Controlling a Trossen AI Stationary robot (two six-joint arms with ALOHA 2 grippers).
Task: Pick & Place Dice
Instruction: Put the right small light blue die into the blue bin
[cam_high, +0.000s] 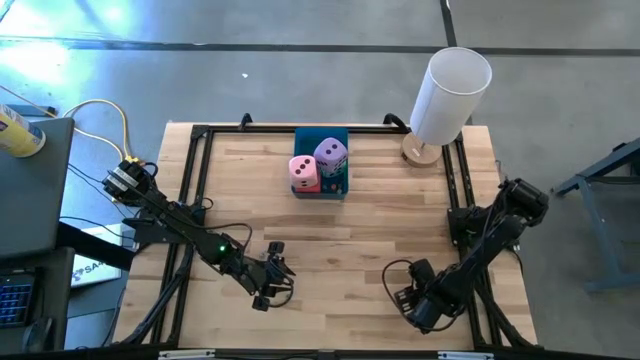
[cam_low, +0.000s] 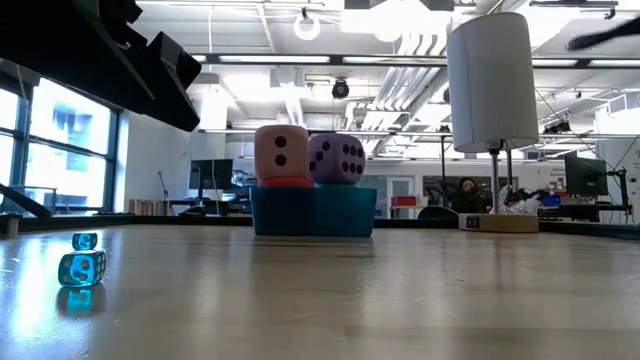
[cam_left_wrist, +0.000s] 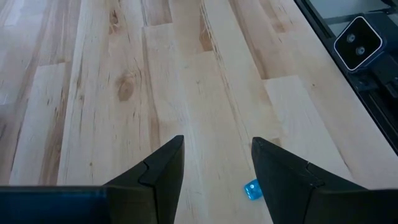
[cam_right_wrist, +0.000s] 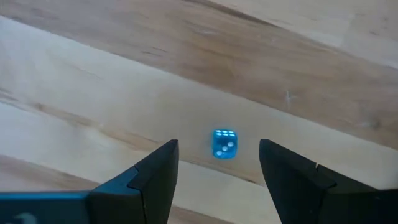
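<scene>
Blue tray (cam_high: 321, 189) with pink die (cam_high: 304, 171) and purple die (cam_high: 331, 155) atop; left claw (cam_high: 272, 283) and right claw (cam_high: 412, 303) both parted, empty.

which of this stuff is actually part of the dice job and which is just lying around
Job:
- pink die
- purple die
- teal die
- red die, under the pink one
- blue tray holding all four

Lying about:
- white cylinder on a wooden base
- yellow container, off the table
- small blue dice on the bare wood: could be either
</scene>
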